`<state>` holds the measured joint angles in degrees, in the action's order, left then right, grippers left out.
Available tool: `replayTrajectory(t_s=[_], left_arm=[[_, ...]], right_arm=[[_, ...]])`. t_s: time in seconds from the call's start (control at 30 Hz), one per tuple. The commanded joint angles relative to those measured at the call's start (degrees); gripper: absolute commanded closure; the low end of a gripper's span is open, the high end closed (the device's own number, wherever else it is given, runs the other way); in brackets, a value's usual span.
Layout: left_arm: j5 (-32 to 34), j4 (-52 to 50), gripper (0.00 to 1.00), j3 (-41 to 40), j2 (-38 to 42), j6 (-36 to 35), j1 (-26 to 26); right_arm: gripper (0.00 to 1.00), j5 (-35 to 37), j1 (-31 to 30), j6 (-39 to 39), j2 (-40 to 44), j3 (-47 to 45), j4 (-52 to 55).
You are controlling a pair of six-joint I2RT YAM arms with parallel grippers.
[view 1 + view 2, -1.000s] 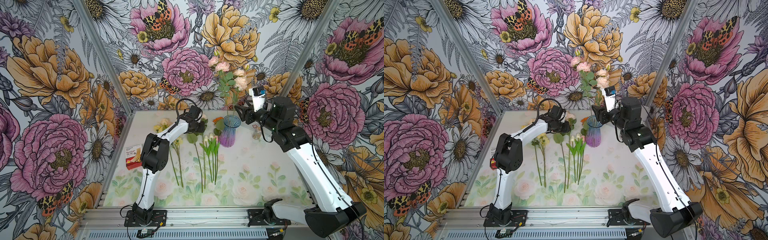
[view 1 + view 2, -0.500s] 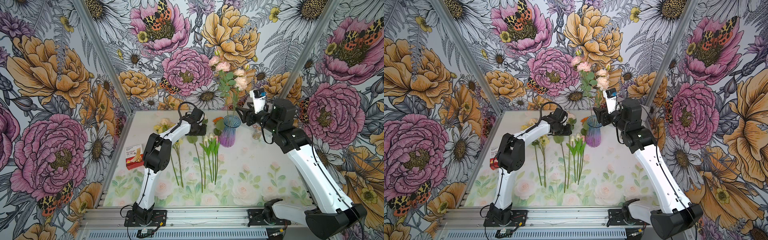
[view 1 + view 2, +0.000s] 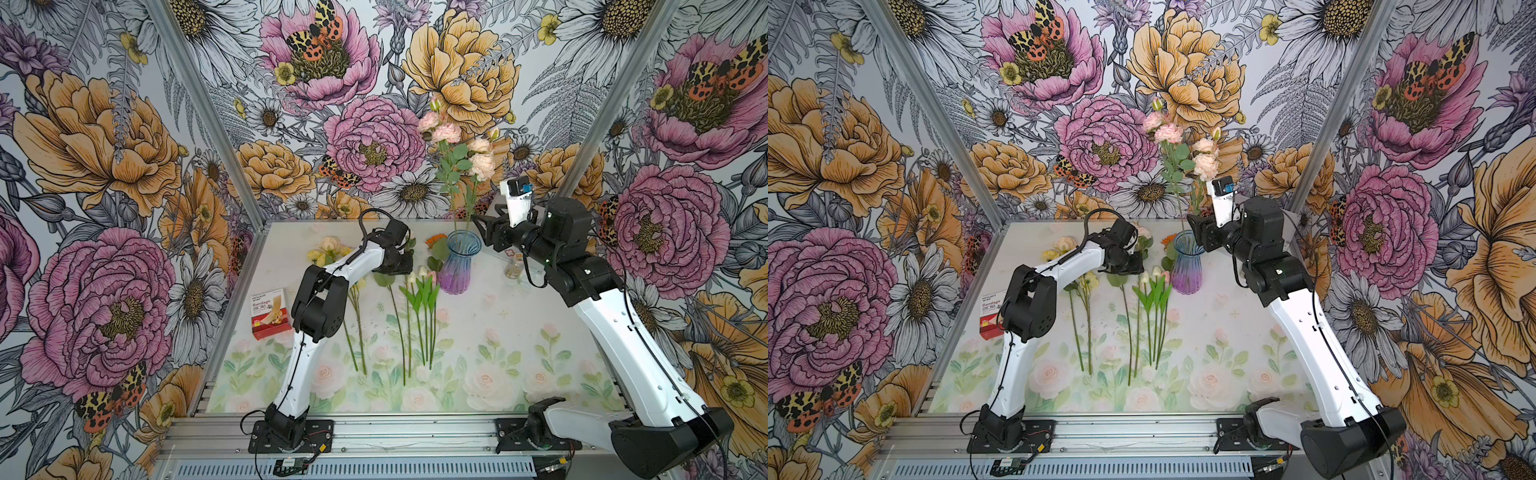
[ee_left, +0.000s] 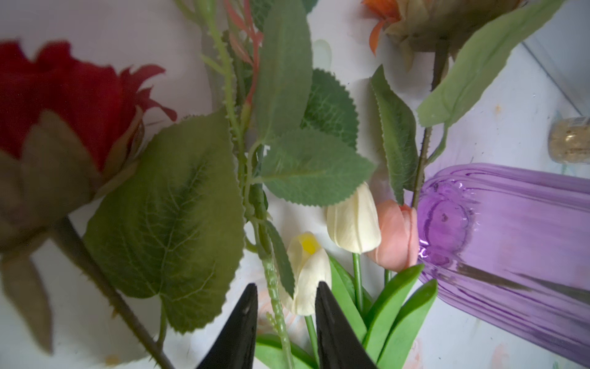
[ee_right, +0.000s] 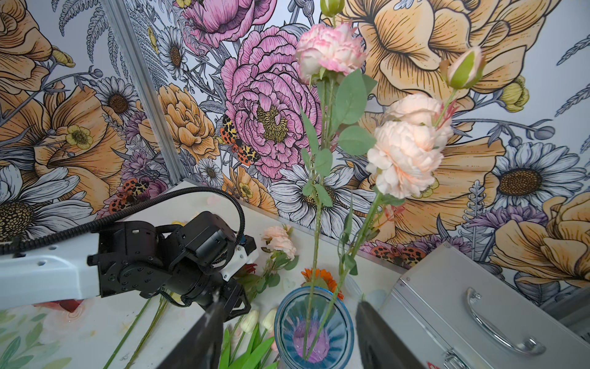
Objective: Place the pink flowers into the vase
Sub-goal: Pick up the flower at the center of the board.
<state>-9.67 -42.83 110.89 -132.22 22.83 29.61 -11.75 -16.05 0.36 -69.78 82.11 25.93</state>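
The vase [image 3: 457,266] [image 3: 1187,270], blue at the rim and purple at the base, stands at the back of the table. Two tall stems of pink flowers [image 3: 446,133] [image 5: 332,48] stand in it. A pink tulip bud [image 4: 397,233] lies against the vase's base [image 4: 510,239]. Another pink bloom [image 5: 281,241] lies near the back wall. My left gripper [image 4: 286,286] [image 3: 395,266] hangs low over the lying flowers, open, with a thin thorny green stem loose in the gap. My right gripper [image 5: 289,305] [image 3: 478,220] is open high up beside the standing stems, holding nothing.
White tulips [image 3: 417,274] and yellow-bloomed stems [image 3: 357,324] lie in a row mid-table. A red rose [image 4: 64,102] and an orange flower [image 3: 435,240] lie near the left gripper. A bandage box [image 3: 270,318] sits at the left edge. At the back right are a small jar [image 3: 514,270] and a silver case [image 5: 479,303].
My left gripper has sunk a little toward the flowers lying on the table. The right arm has hardly moved and both jaws stand as before.
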Motion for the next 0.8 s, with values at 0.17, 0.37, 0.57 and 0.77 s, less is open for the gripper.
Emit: replayTrajectory(t_s=[0.17,0.37,0.57,0.77], left_arm=[[0.5,-2.2,0.68,4.6,-4.3,1.0,-1.0],[0.9,-2.2,0.69,5.4,-5.1,1.3,-1.7],[0.7,-2.2,0.74,6.3,-5.8,1.3,-2.3],[0.1,-2.2,0.76,7.6,-6.6,1.3,-2.6]], right_arm=[[0.33,1.9,0.4,0.3,1.7,-0.3,-0.4],[0.33,2.5,0.4,0.3,2.1,-0.4,-0.4],[0.33,2.6,0.4,0.3,1.6,-0.1,-0.5],[0.33,2.3,0.4,0.3,0.9,0.6,-0.5]])
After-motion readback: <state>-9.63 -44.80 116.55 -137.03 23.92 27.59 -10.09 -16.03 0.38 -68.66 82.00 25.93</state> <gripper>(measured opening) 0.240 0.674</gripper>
